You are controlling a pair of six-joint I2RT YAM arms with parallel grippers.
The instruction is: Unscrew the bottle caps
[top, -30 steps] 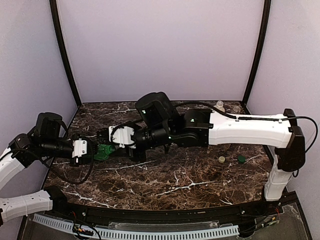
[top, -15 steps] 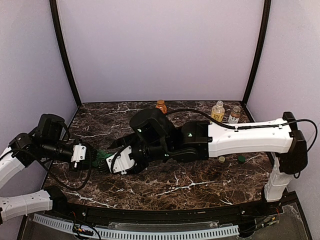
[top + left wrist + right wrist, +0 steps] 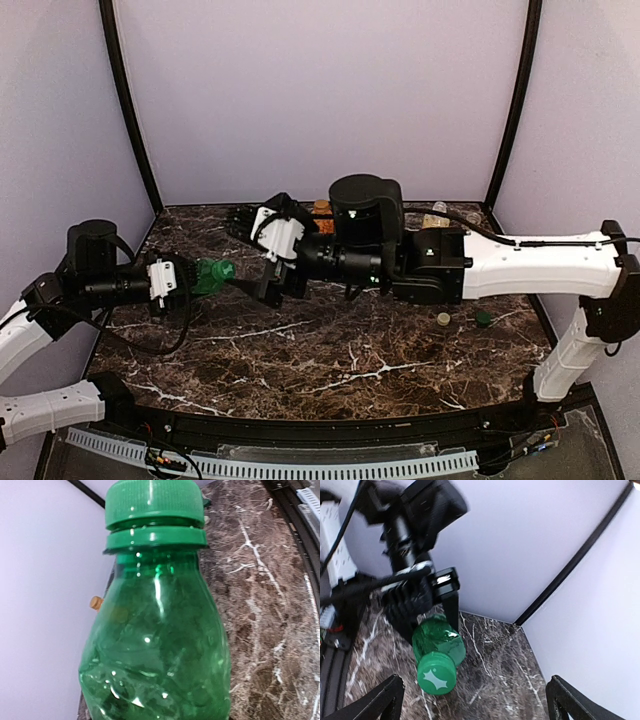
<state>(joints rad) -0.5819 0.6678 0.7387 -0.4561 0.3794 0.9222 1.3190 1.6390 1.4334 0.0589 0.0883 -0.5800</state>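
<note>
My left gripper is shut on the body of the green bottle, holding it on its side above the table with the neck pointing right. The green cap sits on the neck. In the right wrist view the same bottle shows its cap end-on, with the left gripper's dark fingers clamped on the body. My right gripper stands wide open just right of the cap and apart from it, nothing between its fingertips.
The orange bottle and the yellow bottle stand at the back edge, mostly hidden behind the right arm. Two loose caps, a pale one and a green one, lie on the marble table at the right.
The right gripper has opened, let go of the green cap and drawn back up and to the right. The left gripper has lifted the green bottle slightly.
</note>
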